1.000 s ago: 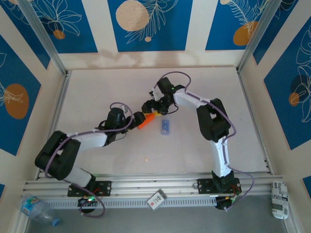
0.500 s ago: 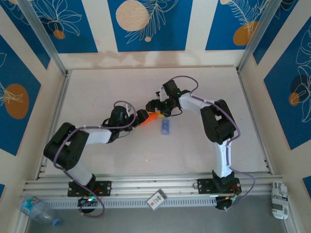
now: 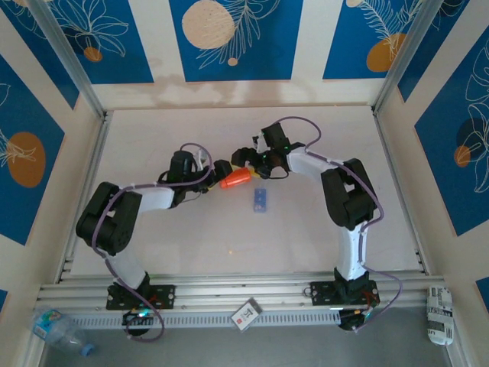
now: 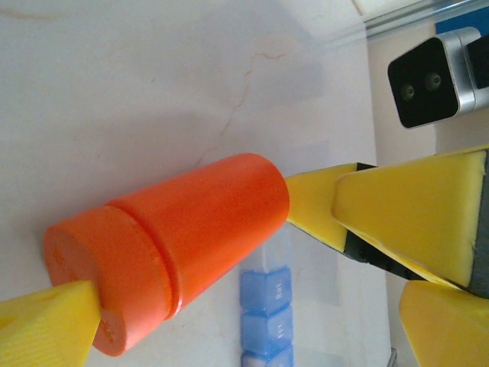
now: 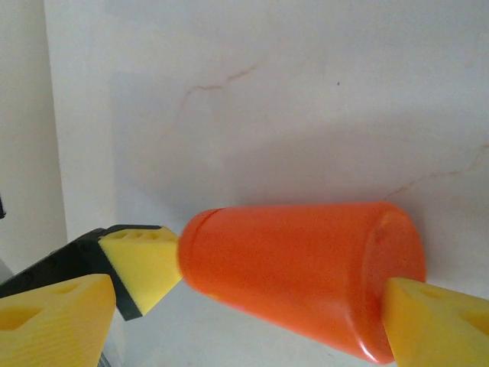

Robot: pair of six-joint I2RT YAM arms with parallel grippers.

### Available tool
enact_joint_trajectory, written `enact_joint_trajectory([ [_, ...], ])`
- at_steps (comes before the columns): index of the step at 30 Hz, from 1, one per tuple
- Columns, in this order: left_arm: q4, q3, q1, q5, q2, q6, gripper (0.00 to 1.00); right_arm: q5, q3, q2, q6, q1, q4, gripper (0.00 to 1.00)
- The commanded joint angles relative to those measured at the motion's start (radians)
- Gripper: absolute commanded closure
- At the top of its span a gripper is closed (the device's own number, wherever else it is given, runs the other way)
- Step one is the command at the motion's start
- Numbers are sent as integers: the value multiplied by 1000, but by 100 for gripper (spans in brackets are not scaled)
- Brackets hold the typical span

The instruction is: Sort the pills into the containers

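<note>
The left claw [image 4: 250,306] is seen spread wide, with nothing grasped. One yellow finger [image 4: 46,325] is pressed against the capped end of an orange bottle [image 4: 179,241], which is laid on its side on the table. The right claw [image 5: 246,294] is likewise released, its fingers [image 5: 439,321] set well apart, and the nearer one is met by the bottle's flat bottom end. The bottle is thus lodged lengthwise between one finger of each claw and is clasped by neither. Near the bottle, on the side towards the arm bases, the pale-blue pill box [image 3: 260,200] is laid flat, apart from both claws.

In the left wrist view the box is partly covered by the bottle and cut off by the lower edge, so only a few compartments are made out. Whether anything lies in them cannot be told. Closer to the bases a tiny orange speck [image 3: 231,251] is noticed on the bare surface, too small to be called a pill with certainty. In both wrist views the claws' own fingers are cropped by the frame edges.

The table [image 3: 153,229] is white and faintly veined like marble. It is bounded by metal rails [image 3: 229,289] at the near edge. The walls [image 3: 229,38] are covered in blue and cream panels, drawn over with white leaf outlines and pale orange discs.
</note>
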Motion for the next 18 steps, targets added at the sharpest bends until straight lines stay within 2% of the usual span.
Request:
enact_joint_trajectory([
  [1,59,98,81,-85,24,-20,0,-172,-17,-75,-68,45,-118,8],
  [7,8,121,137,-57,-21,19,0,-157,-54,-166,-69,-11,-115,2],
  [11,-94,136,171,-55,-112,103,0,-133,-108,-286,-102,-71,-131,0],
  [15,-249,136,205,-138,-257,272,0,31,-177,-468,-220,-141,-207,1],
  [18,-315,82,213,-305,-391,457,0,268,-265,-625,-312,-196,-223,1],
])
